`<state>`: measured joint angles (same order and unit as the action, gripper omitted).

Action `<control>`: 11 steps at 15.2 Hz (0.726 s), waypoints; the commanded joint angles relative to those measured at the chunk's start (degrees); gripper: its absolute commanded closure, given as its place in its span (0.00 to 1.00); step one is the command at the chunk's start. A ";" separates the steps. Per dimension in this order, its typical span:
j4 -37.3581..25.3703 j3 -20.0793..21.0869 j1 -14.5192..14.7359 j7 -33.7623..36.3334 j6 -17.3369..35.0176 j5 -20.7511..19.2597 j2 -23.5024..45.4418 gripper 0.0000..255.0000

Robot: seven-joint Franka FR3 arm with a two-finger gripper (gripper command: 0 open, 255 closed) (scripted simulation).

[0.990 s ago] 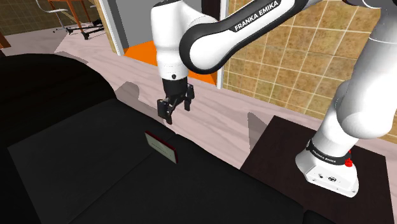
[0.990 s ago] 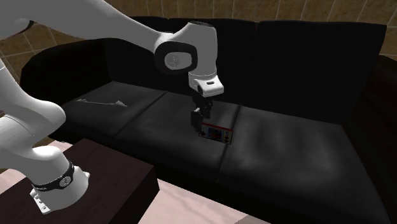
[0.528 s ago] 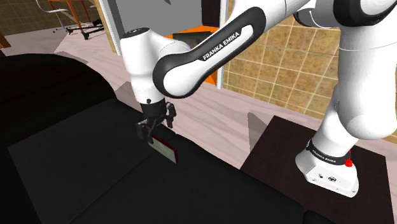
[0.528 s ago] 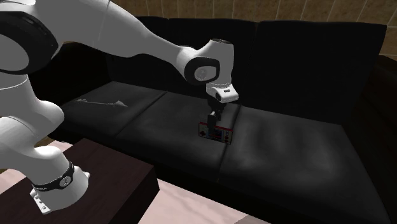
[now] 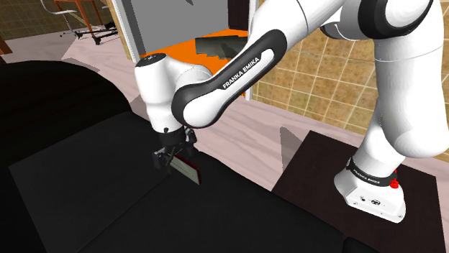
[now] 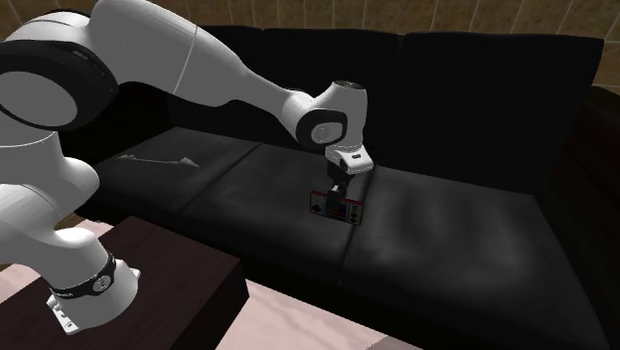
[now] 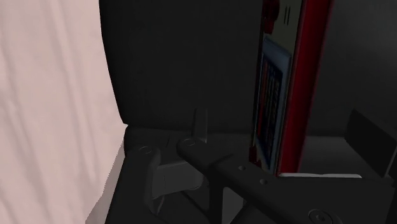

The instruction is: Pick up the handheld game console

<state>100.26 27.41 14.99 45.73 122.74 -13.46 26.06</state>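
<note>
The console stands on one long edge on the sofa. It is on the middle seat cushion, close by the seam with the cushion toward the second exterior view's right, and roughly midway between the backrest and the seat's front edge. It is a thin red slab with a screen and buttons on one broad face. In the wrist view I see it nearly edge-on.

My gripper hangs directly over it, pointing down at the seat. Its fingers stand apart with the console between them, one to each broad face. Neither seems to touch it: the gap on the screen side is wide, the one on the back side narrower. So the gripper is open and holds nothing.

I judge the console to be light and stiff, with a hard, smooth shell that could slide in the pads if I pinch it only by the top rim. The screen face is the part I would least like to press hard.

The place to take hold is across its thin dimension, pads flat on the two broad faces, near the middle of its length and well below the top edge. It is balanced on edge on a soft cushion. Because the gripper sits off-centre, the nearer finger could tip it before the other arrives, so I would centre first.
</note>
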 commanded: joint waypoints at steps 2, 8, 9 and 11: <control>0.54 -0.14 0.08 0.19 0.90 -0.27 0.39 0.00; 0.39 -0.17 0.11 0.19 0.87 -0.31 0.51 1.00; 0.39 -0.17 0.11 0.20 0.87 -0.31 0.52 1.00; 0.38 -0.17 0.11 0.20 0.87 -0.32 0.53 1.00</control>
<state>100.64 27.24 15.10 45.93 123.60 -13.78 26.56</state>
